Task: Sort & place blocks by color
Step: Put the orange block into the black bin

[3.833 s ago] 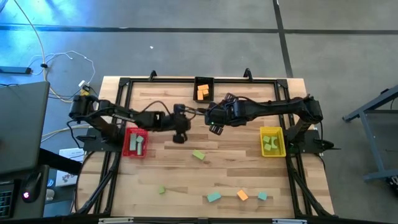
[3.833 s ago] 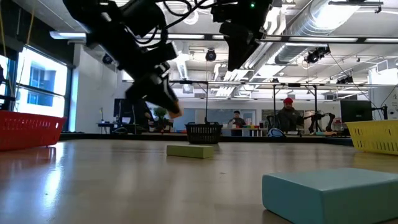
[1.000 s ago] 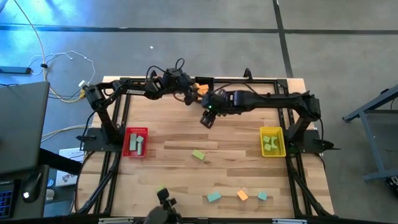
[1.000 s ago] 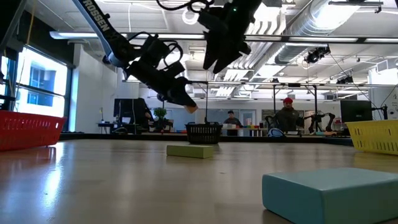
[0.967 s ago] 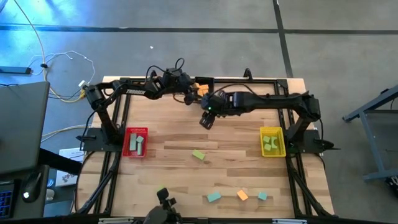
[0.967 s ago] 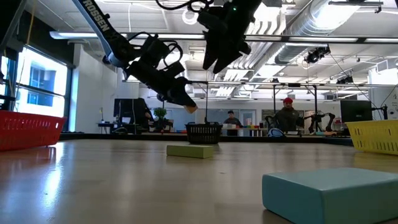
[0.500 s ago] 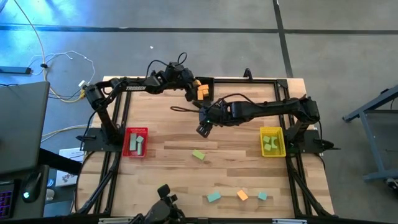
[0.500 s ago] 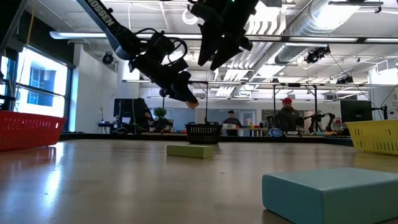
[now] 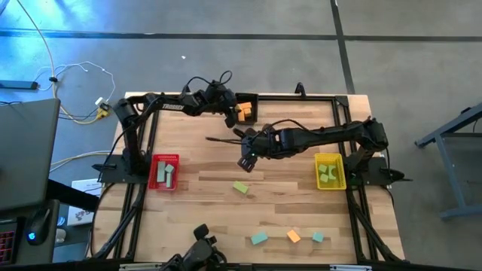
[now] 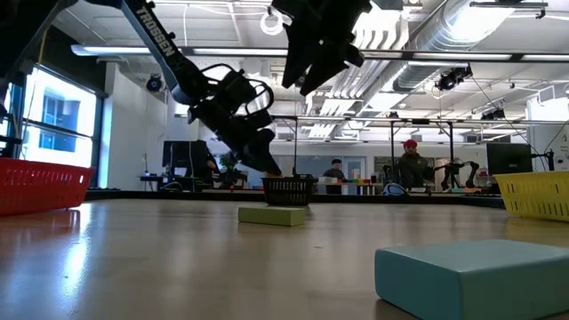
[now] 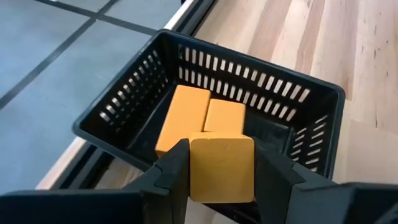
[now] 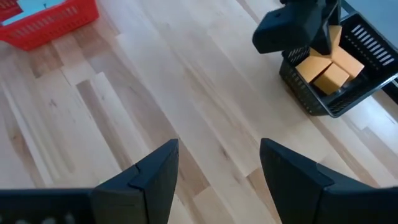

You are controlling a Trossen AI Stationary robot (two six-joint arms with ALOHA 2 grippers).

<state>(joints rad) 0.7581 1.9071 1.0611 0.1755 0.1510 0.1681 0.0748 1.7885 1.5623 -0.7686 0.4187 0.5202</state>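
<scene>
My left gripper [image 11: 222, 155] is shut on an orange block [image 11: 222, 177] and hangs just over the black bin [image 11: 311, 106], where two orange blocks [image 11: 205, 115] lie side by side. In the high view it [image 9: 232, 114] sits at the bin's left rim [image 9: 254, 98], by the far edge. My right gripper [image 12: 217, 155] is open above bare wood at mid-table [image 9: 244, 160]. A yellow-green block [image 9: 240, 187] lies flat nearer the middle. Two teal blocks [image 9: 259, 239] and an orange one [image 9: 294, 236] rest along the near edge. My left gripper pinches the orange block by its two opposite side faces [image 11: 196, 168], one finger [image 11: 176, 165] on each. It comes from above, slanting toward the right. The block is lifted clear over the bin's opening, roughly level.
A red bin [image 9: 165, 172] with blocks stands at the left, and a yellow bin [image 9: 329, 171] with yellow-green blocks at the right. A dark object [image 9: 197, 252] shows at the near edge. Bare wood lies between the bins. People stand in the room beyond the table.
My left gripper, still holding the orange block, has moved toward the far edge to the black bin, at about the same height. My right gripper has drawn away from the bin toward the near edge and slightly left.
</scene>
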